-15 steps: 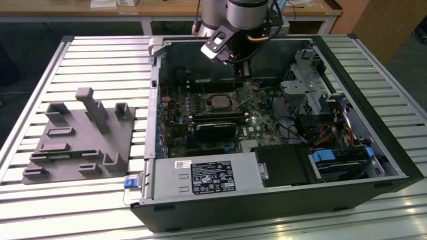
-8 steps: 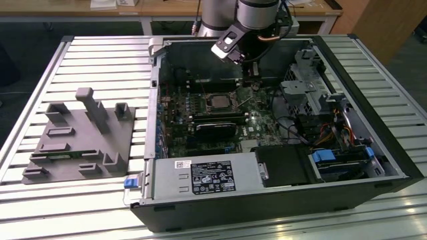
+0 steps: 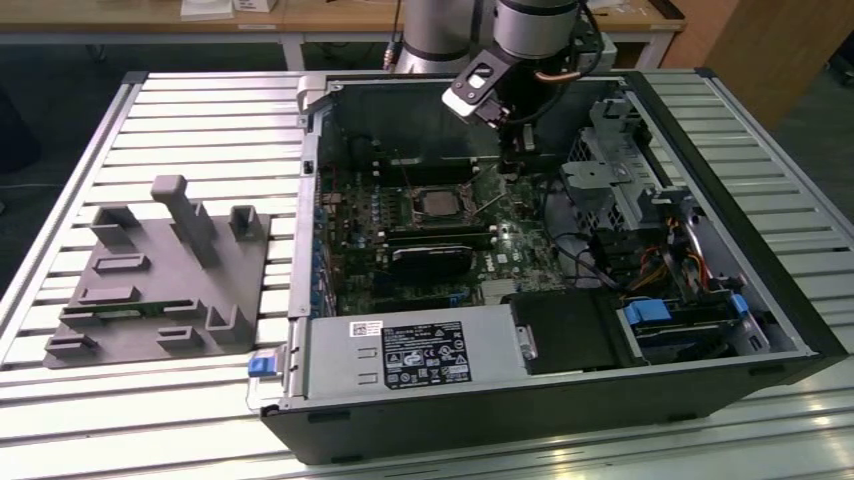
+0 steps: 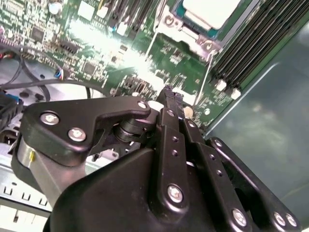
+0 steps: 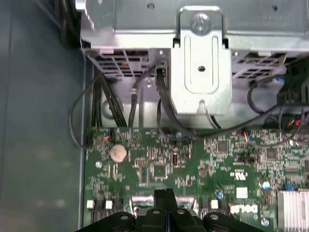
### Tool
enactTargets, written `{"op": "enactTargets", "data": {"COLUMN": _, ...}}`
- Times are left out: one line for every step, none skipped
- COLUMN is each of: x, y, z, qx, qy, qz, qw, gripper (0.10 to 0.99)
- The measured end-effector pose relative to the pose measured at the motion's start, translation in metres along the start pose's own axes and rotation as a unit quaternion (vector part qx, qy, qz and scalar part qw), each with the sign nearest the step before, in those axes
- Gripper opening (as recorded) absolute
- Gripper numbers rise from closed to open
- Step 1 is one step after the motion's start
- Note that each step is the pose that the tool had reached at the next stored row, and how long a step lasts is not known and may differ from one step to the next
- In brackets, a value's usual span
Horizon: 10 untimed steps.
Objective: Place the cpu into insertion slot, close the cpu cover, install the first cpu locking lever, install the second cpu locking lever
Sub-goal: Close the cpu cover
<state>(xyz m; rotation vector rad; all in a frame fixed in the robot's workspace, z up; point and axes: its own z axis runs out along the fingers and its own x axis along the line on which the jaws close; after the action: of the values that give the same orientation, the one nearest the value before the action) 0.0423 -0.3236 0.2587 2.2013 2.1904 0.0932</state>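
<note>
In the open computer case [image 3: 310, 200], the cpu [image 3: 434, 203] sits in the insertion slot [image 3: 435, 187] just to the exterior view's left of the gripper [image 3: 511, 168], its fingers pressed together on nothing, a thin locking lever [image 4: 204, 77] alongside; the cpu cover [image 4: 186, 35] is cut off, its latching unclear.

The exterior view overlooks the whole case [image 3: 561, 400], my arm [image 3: 527, 40] at twelve o'clock; both wrist views peer closely past my pincer [image 5: 165, 194] [image 4: 167, 93] onto the motherboard [image 5: 159, 164] [image 4: 96, 58].
</note>
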Motion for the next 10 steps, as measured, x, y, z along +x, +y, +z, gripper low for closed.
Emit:
{"op": "enactTargets", "data": {"x": 0.0001, "y": 0.0019, "z": 0.0002, "qx": 0.0, "qy": 0.0, "qz": 0.0, "qw": 1.0, "gripper": 0.106}}
{"op": "enactTargets", "data": {"x": 0.0002, "y": 0.0038, "z": 0.0005, "qx": 0.0001, "qy": 0.0, "qz": 0.0, "qw": 1.0, "gripper": 0.106}}
{"op": "enactTargets", "data": {"x": 0.0002, "y": 0.0054, "z": 0.0006, "qx": 0.0001, "qy": 0.0, "qz": 0.0, "qw": 1.0, "gripper": 0.106}}
{"op": "enactTargets", "data": {"x": 0.0004, "y": 0.0072, "z": 0.001, "qx": 0.0002, "qy": -0.0001, "qz": 0.0, "qw": 1.0, "gripper": 0.106}}
{"op": "enactTargets", "data": {"x": 0.0006, "y": 0.0089, "z": 0.0014, "qx": 0.0002, "qy": 0.0, "qz": 0.0, "qw": 1.0, "gripper": 0.106}}
{"op": "enactTargets", "data": {"x": 0.0008, "y": 0.0105, "z": 0.002, "qx": 0.0003, "qy": 0.0, "qz": 0.0, "qw": 1.0, "gripper": 0.106}}
{"op": "enactTargets", "data": {"x": 0.001, "y": 0.0119, "z": 0.0025, "qx": 0.0003, "qy": 0.0, "qz": 0.0, "qw": 1.0, "gripper": 0.106}}
{"op": "enactTargets", "data": {"x": 0.0011, "y": 0.0132, "z": 0.0031, "qx": 0.0003, "qy": 0.0, "qz": 0.0, "qw": 1.0, "gripper": 0.106}}
{"op": "enactTargets", "data": {"x": 0.0012, "y": 0.0144, "z": 0.0039, "qx": 0.0004, "qy": 0.0, "qz": 0.0, "qw": 1.0, "gripper": 0.106}}
{"op": "enactTargets", "data": {"x": 0.0013, "y": 0.0152, "z": 0.0049, "qx": 0.0004, "qy": 0.0, "qz": 0.0, "qw": 1.0, "gripper": 0.106}}
